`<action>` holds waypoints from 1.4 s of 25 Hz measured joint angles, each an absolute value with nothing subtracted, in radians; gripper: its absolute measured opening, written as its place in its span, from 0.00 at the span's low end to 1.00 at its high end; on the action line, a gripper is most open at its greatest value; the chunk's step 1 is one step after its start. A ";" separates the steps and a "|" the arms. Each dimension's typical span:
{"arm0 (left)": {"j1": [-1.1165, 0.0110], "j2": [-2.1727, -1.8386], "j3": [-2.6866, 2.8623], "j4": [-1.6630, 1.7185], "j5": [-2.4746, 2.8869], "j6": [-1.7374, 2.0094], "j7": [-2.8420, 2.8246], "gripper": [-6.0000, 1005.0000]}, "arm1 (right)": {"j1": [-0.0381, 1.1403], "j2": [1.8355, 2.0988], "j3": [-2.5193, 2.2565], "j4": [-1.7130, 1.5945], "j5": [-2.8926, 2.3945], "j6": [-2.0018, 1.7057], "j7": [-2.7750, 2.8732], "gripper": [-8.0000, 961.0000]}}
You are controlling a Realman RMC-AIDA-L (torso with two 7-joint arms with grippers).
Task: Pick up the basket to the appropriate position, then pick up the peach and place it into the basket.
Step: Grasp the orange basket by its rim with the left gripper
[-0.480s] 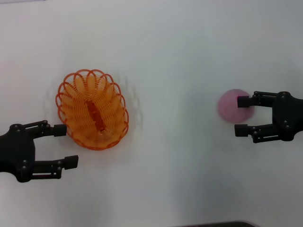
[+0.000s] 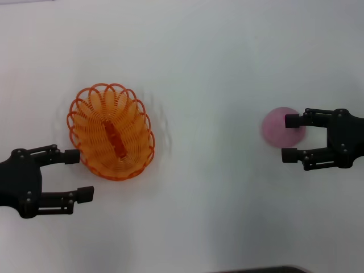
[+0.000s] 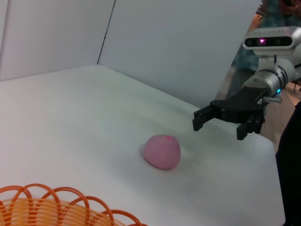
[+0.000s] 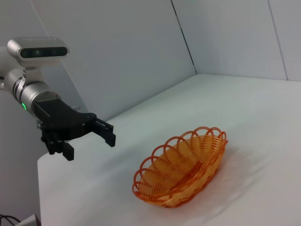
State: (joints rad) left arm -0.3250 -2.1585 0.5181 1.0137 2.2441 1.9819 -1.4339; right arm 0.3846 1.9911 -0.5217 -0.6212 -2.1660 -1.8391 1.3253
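The orange basket (image 2: 111, 131) sits on the white table at the left; it also shows in the right wrist view (image 4: 183, 165), and its rim shows in the left wrist view (image 3: 56, 207). My left gripper (image 2: 78, 175) is open and empty just in front of the basket's near end, also seen in the right wrist view (image 4: 89, 143). The pink peach (image 2: 277, 126) lies on the table at the right. My right gripper (image 2: 290, 138) is open and empty, one finger overlapping the peach's edge. In the left wrist view the right gripper (image 3: 218, 128) hovers above and beyond the peach (image 3: 162, 151), apart from it.
The white table (image 2: 205, 85) stretches between basket and peach. White wall panels (image 3: 178, 42) stand behind it. A table edge (image 3: 275, 155) runs close behind the right gripper.
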 joint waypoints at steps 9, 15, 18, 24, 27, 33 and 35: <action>-0.339 -2.157 0.523 1.015 2.245 1.984 -1.456 0.87 | 0.384 1.991 -0.522 -0.621 -2.166 -1.839 1.323 0.98; -0.353 -2.157 0.523 1.012 2.245 1.978 -1.458 0.87 | 0.384 1.991 -0.522 -0.621 -2.166 -1.839 1.318 0.98; -0.363 -2.157 0.523 1.010 2.245 1.974 -1.459 0.87 | 0.384 1.991 -0.521 -0.621 -2.165 -1.839 1.309 0.98; -0.401 -2.161 0.516 0.981 2.243 1.939 -1.459 0.87 | 0.384 1.993 -0.520 -0.621 -2.162 -1.830 1.302 0.98; -0.429 -2.162 0.514 0.949 2.220 1.893 -1.459 0.87 | 0.385 1.995 -0.520 -0.621 -2.162 -1.824 1.299 0.98; -0.470 -2.163 0.514 0.903 2.115 1.820 -1.458 0.87 | 0.386 2.002 -0.520 -0.621 -2.162 -1.816 1.299 0.98; -0.474 -2.163 0.518 0.892 2.065 1.785 -1.453 0.87 | 0.384 2.003 -0.520 -0.621 -2.162 -1.815 1.297 0.98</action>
